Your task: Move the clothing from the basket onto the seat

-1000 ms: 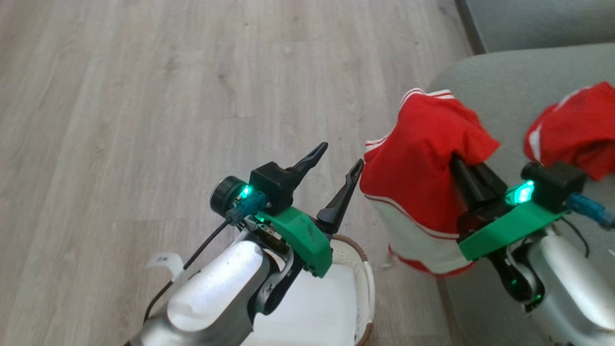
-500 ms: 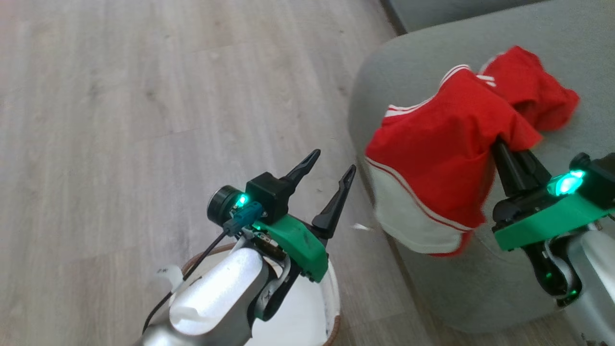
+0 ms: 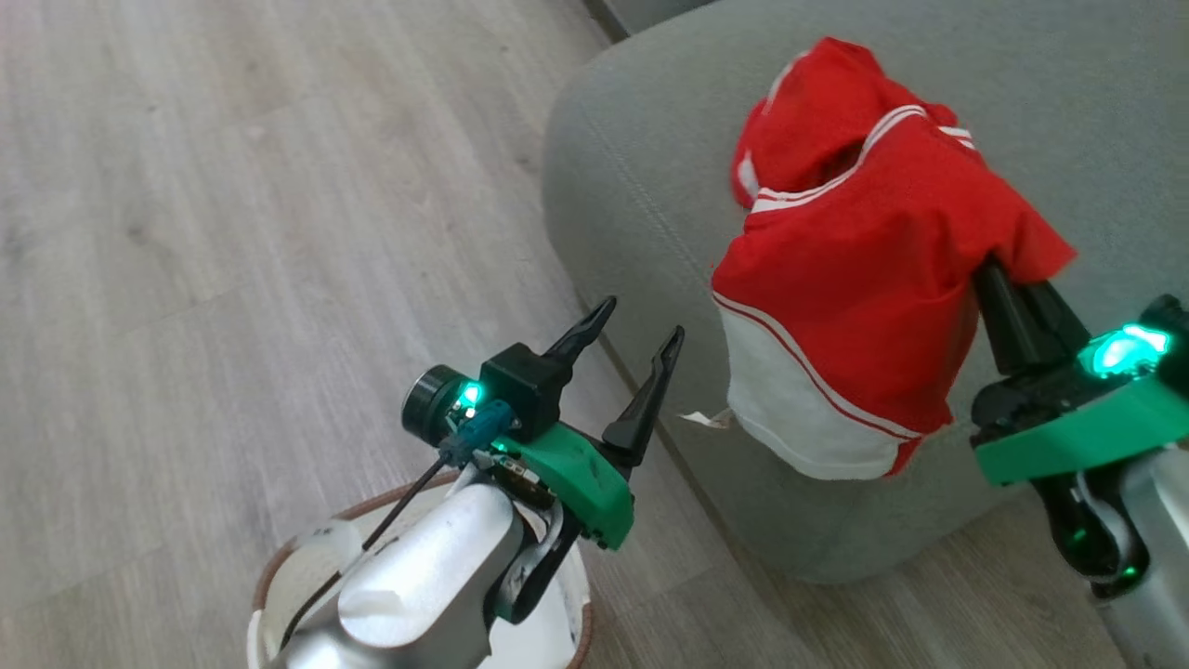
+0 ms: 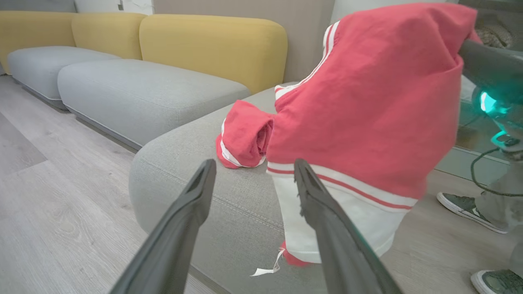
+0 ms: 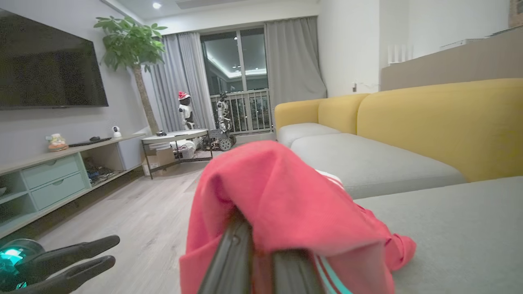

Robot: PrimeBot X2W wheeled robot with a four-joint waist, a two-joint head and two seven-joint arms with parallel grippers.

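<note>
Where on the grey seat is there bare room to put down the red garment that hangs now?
Bare: the rounded corner of the seat, left of the crumpled garment, and the wide stretch to that garment's right. Crowded: the middle, where the hanging garment overlaps it in the head view.

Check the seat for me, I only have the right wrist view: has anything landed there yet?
Observer: Yes, a second red garment lies bunched on the seat, beyond the one in your right gripper.
Operator: Is mine down?
Observer: No. The held garment hangs from the gripper, white hem dangling beside the seat's edge.
Operator: Basket?
Observer: The basket shows bare white bottom; the left arm hides part of it.
</note>
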